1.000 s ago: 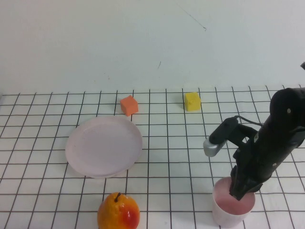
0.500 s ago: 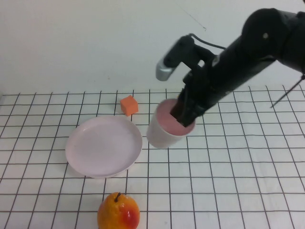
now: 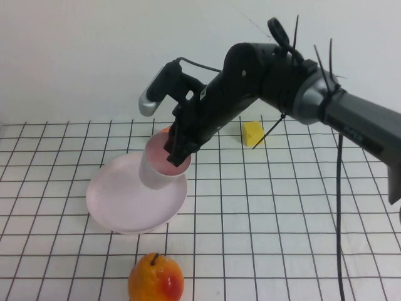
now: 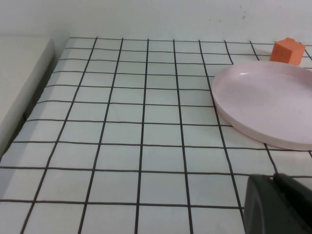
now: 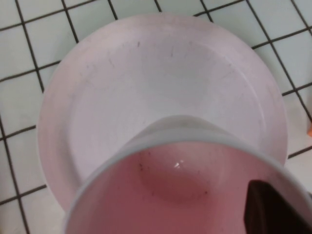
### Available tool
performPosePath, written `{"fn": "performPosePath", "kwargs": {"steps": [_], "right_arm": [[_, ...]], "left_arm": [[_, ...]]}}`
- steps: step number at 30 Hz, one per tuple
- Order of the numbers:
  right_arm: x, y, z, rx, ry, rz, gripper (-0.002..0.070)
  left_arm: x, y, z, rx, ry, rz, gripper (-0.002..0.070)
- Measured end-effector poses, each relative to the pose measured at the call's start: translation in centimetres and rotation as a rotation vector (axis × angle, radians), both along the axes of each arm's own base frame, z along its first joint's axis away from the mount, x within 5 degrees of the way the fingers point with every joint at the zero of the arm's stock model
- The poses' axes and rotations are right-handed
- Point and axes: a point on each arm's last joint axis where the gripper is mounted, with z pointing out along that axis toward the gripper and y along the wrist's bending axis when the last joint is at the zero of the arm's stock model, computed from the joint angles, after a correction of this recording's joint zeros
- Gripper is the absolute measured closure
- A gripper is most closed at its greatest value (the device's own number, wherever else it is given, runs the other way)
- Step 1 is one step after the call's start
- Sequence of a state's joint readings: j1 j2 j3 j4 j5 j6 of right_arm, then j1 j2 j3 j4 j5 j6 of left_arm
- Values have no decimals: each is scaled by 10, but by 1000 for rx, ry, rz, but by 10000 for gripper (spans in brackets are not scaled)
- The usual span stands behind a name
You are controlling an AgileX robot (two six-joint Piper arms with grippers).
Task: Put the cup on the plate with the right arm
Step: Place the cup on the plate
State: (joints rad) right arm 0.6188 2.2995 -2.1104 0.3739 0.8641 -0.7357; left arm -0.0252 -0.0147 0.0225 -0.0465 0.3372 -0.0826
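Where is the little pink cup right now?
In the high view, the cup hangs over the right part of the plate, left of centre, held at its rim by the right pincer. The left pincer stays away.

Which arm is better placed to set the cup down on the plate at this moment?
The right. The right gripper already grips the cup by its rim, tilted over the plate. The left gripper shows only as a dark corner beside the plate, holding nothing visible.
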Motion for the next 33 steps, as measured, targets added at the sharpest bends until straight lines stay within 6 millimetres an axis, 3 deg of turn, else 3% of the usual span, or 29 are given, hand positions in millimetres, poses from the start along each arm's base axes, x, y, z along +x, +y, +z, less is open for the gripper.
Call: {"fn": "performPosePath", "kwargs": {"steps": [7,10,15,22,33], "right_arm": [[5,12,-40,-14,28,27,652],[7,14,-48,-19,27,38,652],[7,15,-49,-10,13,37,633],[7,18,-48,32,22,19,454],[7,19,-33,76,-6,10,421]], "left_arm": [[0,0,0,0,0,0,678],[0,0,0,0,0,0,678],[0,0,0,0,0,0,678],[0,0,0,0,0,0,678],[0,0,0,0,0,0,678]]}}
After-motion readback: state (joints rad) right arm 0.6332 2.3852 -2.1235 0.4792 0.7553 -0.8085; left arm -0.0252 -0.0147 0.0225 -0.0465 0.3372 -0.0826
